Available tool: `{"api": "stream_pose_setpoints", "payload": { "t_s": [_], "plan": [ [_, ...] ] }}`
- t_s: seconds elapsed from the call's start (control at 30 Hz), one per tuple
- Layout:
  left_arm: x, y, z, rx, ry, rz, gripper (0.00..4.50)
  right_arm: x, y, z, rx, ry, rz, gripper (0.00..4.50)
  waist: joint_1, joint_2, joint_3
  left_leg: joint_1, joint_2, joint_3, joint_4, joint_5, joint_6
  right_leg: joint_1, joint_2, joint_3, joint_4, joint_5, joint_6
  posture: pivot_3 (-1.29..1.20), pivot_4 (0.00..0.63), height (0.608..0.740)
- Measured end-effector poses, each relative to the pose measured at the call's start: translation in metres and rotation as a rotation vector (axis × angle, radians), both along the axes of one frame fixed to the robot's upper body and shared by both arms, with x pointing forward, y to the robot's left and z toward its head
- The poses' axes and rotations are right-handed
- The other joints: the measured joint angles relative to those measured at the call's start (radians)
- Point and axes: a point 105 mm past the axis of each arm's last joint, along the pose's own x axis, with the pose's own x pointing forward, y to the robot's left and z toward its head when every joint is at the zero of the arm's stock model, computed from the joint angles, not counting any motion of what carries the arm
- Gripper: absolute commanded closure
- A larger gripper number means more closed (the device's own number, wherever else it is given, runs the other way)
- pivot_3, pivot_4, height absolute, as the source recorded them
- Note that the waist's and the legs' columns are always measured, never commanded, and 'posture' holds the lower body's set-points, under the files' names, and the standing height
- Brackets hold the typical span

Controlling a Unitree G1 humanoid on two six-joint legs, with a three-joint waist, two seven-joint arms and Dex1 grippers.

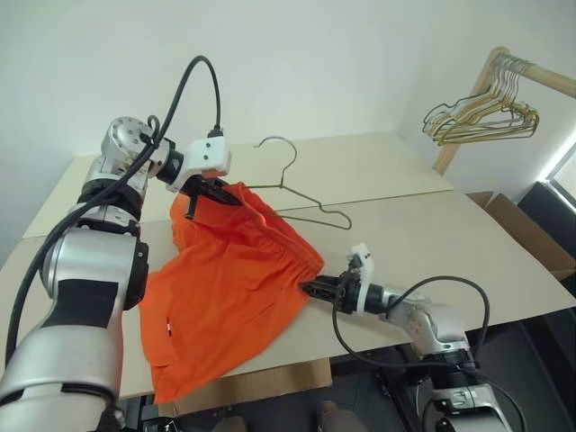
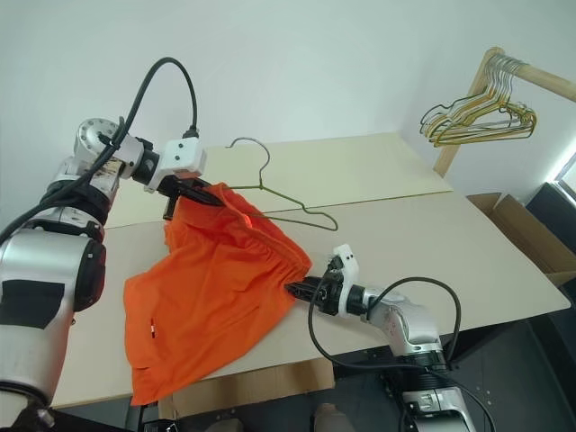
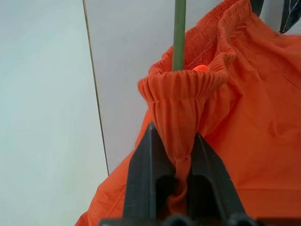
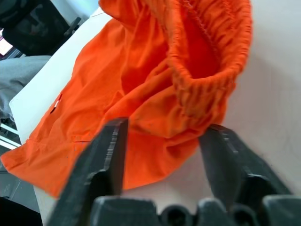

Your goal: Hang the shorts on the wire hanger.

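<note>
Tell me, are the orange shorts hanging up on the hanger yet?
Not yet. Done: the left end effector has pinched one end of the shorts' waistband and lifted it, with the wire hanger's arm poking into the waistband. In hand: the right end effector, fingers open, is at the waistband's other end. Left: getting the waistband fully over the wire so the shorts hang.

Head stereo pair looked forward and down over the bench (image 1: 405, 234), sharing the whole scene. Each wrist cam looked along its own fingers, close on the shorts (image 3: 244, 117).
</note>
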Motion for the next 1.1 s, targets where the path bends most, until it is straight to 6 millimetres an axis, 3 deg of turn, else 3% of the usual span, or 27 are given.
{"api": "stream_pose_setpoints", "payload": {
  "t_s": [0.17, 0.47, 0.57, 0.77, 1.1],
  "plan": [
    [0.000, 0.000, 0.000, -0.003, -0.002, 0.001, 4.50, 0.002, -0.001, -0.008, -0.008, 0.041, -0.024, 4.49, 0.000, 0.000, 0.000, 0.000, 0.000, 0.000, 0.000, 0.000, 0.000, 0.000, 0.000, 0.000, 0.000, 0.000, 0.000, -0.03, 0.000, 0.740],
    [-0.002, 0.004, 0.001, -0.001, 0.006, -0.003, 4.50, 0.006, -0.004, -0.010, -0.027, 0.047, -0.065, 4.49, 0.000, 0.000, 0.000, 0.000, 0.000, 0.000, 0.000, 0.000, 0.000, 0.000, 0.000, 0.000, 0.000, 0.000, 0.000, -0.03, 0.000, 0.740],
    [-0.006, 0.007, 0.003, -0.003, 0.023, -0.026, 4.50, 0.014, -0.021, -0.008, -0.054, 0.039, -0.114, 4.49, -0.001, 0.000, 0.000, 0.000, 0.000, 0.000, 0.000, 0.000, 0.000, 0.000, 0.000, 0.000, 0.000, 0.000, 0.000, -0.03, 0.000, 0.740],
    [-0.008, 0.012, 0.004, 0.020, 0.007, -0.040, 4.50, 0.031, -0.060, 0.019, -0.077, -0.032, -0.178, 4.49, 0.000, 0.000, 0.000, 0.000, 0.000, -0.001, 0.000, 0.000, 0.000, 0.000, 0.000, -0.001, 0.000, 0.000, 0.000, -0.03, 0.000, 0.740],
    [-0.009, 0.013, 0.003, 0.030, -0.001, -0.050, 4.50, 0.031, -0.073, 0.020, -0.095, -0.033, -0.157, 4.49, -0.001, 0.000, 0.000, 0.000, 0.000, -0.001, 0.000, 0.000, 0.000, 0.000, 0.000, 0.000, 0.000, 0.000, 0.000, -0.03, 0.000, 0.740]
  ]
}}
